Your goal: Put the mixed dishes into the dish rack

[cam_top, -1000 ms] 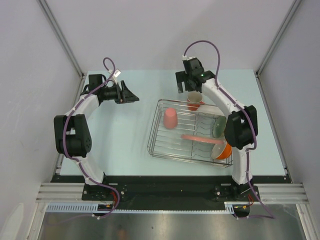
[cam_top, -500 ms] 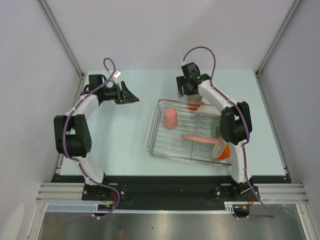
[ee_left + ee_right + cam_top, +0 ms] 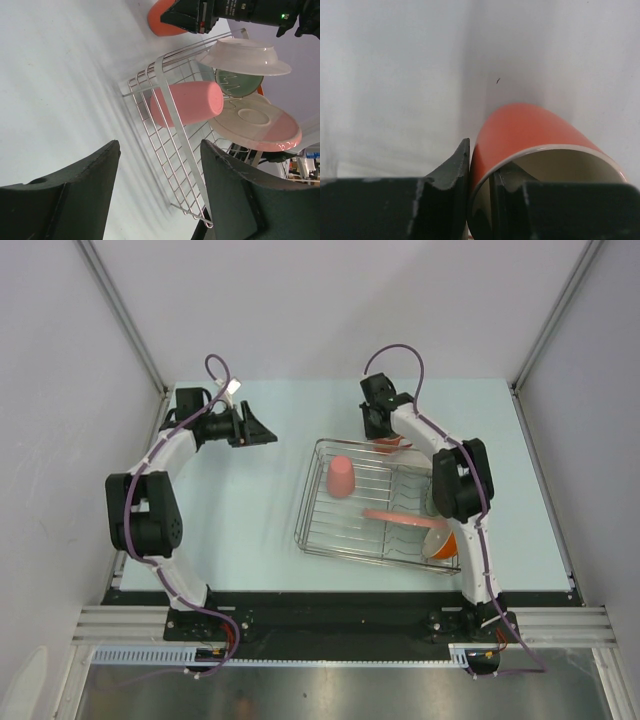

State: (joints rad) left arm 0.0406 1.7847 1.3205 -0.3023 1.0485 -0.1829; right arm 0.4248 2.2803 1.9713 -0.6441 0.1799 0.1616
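Six dishes, one rack, two arms. Item one, orange mug (image 3: 530, 125): it sits on the pale tabletop (image 3: 250, 510) just beyond the far edge of the dish rack (image 3: 340, 525), outside the wires. The right gripper (image 3: 480, 165) is pinched on its rim, with one finger (image 3: 447, 175) against the orange outer wall and the other inside the cream lining. Item two, pink tumbler (image 3: 340, 477): it is in the far-left part of the rack and stands upside down on the wire floor. Item three, large leaf-patterned plate (image 3: 260, 125): it stands on edge across the middle of the rack, with a cream face and a pink rim. Item four, sage-green bowl (image 3: 237, 82): it stands upright behind that plate and is largely hidden by the right arm from above. Item five, white plate (image 3: 250, 55): it is just beside the green bowl, toward the far side. Item six, orange white-lined bowl (image 3: 445, 543): it is tilted in the near-right corner of the rack. The left gripper (image 3: 159, 150) hangs over bare tabletop well to the left of the rack, its fingers spread wide with nothing between them.
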